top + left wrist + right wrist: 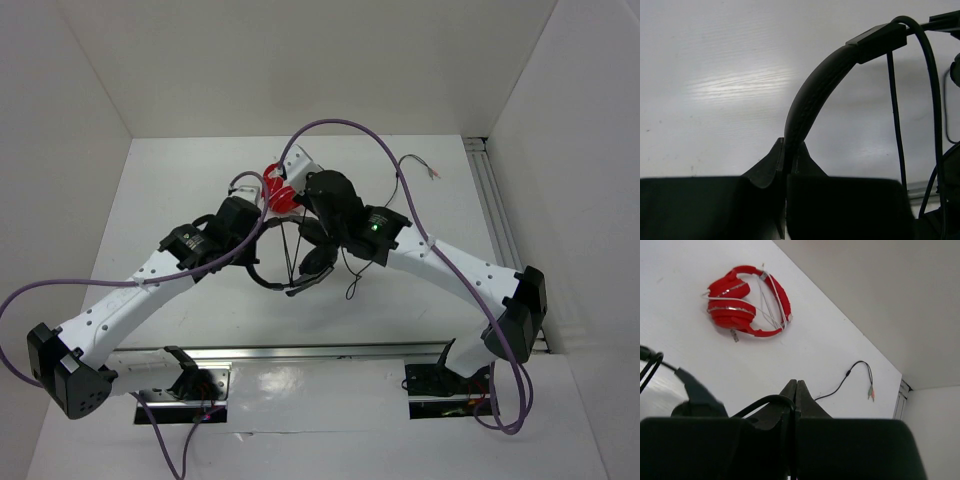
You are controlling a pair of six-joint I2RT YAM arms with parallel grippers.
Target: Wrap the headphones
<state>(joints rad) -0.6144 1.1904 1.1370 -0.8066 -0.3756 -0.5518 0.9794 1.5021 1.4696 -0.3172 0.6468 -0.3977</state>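
Reading left to right, we see the left end effector (789, 156) clamped shut on the headband (815, 90) of the headphones (300, 262) above the tabletop (190, 175), and the right end effector (796, 390) pinching their cable (767, 399), which we should wind taut and evenly.

I see red headphones (747, 302) lying flat on the white counter (810, 347), far side, not far from the back wall (300, 60). Silver trim on the cups, thin white cord strung across the band, small plug poking out at the bottom. In the top view they're mostly hidden, only a red bit shows. Alu rail (497, 215) runs along the counter's right edge, and a 2nd rail (330, 352) runs across the near edge. White side walls L & R.
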